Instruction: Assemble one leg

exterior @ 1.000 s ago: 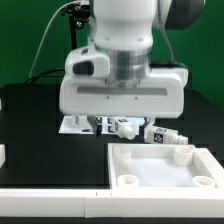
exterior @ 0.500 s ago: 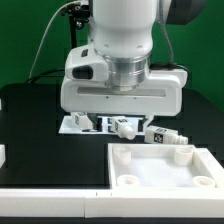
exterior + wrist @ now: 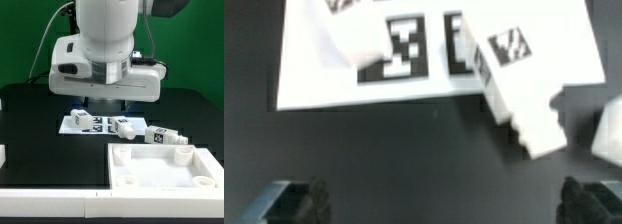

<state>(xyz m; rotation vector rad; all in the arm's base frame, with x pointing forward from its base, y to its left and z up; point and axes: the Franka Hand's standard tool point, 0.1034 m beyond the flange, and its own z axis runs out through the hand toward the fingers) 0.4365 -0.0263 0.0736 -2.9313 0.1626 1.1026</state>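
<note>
I'm watching the gripper point(image 3: 446, 205) hanging wide open, gripping nothing, above the black table point(image 3: 40, 130), a leg point(image 3: 165, 137) lying at its four o'clock in the exterior view, green wall point(image 3: 20, 40) behind.

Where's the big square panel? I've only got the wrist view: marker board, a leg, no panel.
Observer: The panel lies in front of the marker board, nearer the exterior camera, toward the exterior view's right.
Operator: More legs?
Observer: Three in all: one leg on the board, one by the board's end, a third leg further to the exterior view's right.
Operator: Anything else?
Observer: A white part at the exterior view's left edge, cut off; cannot tell what.
</note>
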